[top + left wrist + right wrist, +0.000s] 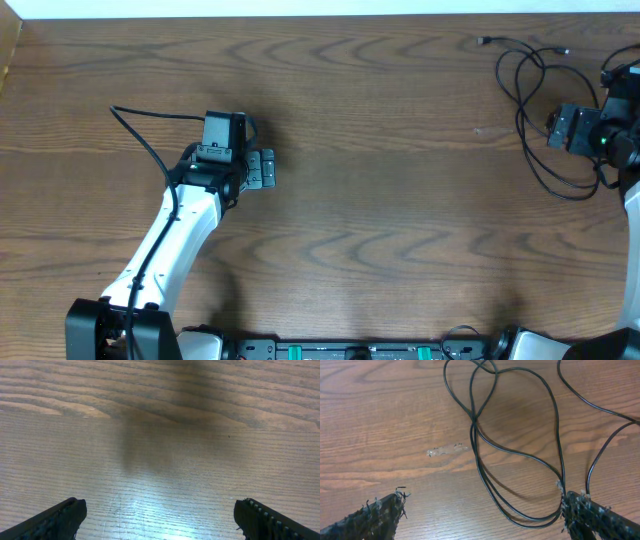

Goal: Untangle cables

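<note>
Zero untangling looks done: black cables [474, 422] lie looped and crossed just ahead of the wide-open, empty right gripper [482, 505], while the left gripper [160, 510] gapes empty too.

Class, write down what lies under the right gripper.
Black cables looped on the wooden table, beneath the open right gripper. Overhead, the arm covers part of the loops.

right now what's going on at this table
Two robot arms are working on a loose tangle of thin black cables lying near the far right edge of the wooden table. The right end effector hangs open high over the loops, holding nothing. The left end effector is open over bare wood, well away from the cables. Nothing is gripped yet.
</note>
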### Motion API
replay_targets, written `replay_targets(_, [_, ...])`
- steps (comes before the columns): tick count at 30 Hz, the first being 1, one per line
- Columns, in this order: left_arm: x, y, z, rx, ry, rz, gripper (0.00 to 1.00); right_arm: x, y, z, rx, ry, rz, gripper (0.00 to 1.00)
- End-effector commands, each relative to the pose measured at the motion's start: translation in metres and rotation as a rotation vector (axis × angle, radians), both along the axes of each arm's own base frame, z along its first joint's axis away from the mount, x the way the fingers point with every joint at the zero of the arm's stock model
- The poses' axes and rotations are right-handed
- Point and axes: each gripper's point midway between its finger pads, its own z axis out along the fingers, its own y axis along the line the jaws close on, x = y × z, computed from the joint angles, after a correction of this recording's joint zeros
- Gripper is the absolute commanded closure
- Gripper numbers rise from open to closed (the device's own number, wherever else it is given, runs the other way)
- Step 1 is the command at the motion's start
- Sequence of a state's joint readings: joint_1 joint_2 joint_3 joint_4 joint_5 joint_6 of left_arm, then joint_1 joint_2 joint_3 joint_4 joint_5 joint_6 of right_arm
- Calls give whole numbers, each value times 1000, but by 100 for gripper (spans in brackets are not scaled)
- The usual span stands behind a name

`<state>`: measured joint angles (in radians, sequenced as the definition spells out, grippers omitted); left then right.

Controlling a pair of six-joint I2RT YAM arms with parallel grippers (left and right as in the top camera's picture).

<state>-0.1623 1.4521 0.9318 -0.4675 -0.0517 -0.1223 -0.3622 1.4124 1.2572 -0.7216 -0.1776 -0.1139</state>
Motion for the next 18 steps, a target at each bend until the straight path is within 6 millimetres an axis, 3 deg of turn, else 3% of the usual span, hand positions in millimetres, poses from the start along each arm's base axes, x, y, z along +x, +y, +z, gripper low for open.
replay_targets(1, [1,3,3,16,-6,-5,0,0,-1,2,-15,-2,1,1])
replay_targets(18, [-4,10,-2,55,18,5,0,0,-1,2,-15,-2,1,1])
